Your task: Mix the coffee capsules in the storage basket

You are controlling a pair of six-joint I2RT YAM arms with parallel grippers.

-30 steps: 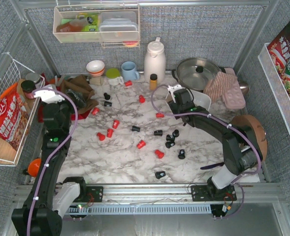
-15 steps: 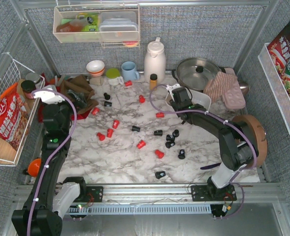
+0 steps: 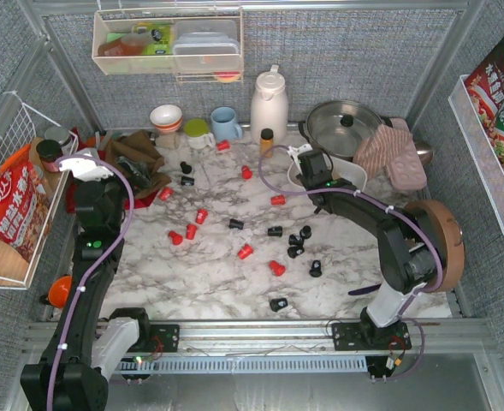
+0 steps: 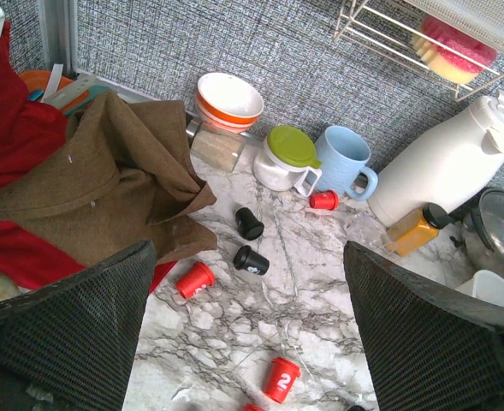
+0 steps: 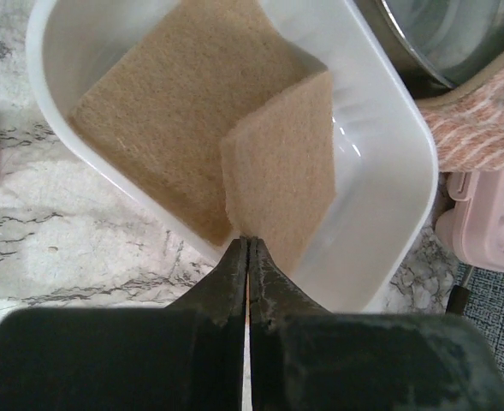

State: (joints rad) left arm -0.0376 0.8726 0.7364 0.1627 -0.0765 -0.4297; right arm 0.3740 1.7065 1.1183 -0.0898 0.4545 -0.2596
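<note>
Red and black coffee capsules lie scattered over the marble table, such as a red one and a black one; none are in the storage basket. The white basket holds only two tan mats, one leaning on the other. My right gripper is at the basket's near wall, shut on the corner of the leaning mat; from above it is at the basket's left end. My left gripper hangs wide open above a brown cloth, at the far left.
A brown cloth lies by the left gripper. Along the back stand bowls, a blue mug, a white thermos, an amber bottle and a steel pot. A pink mitt lies right of the basket.
My right gripper has closed from partly open to shut at the basket's near wall, taking the leaning mat's corner. The left arm has not moved.
</note>
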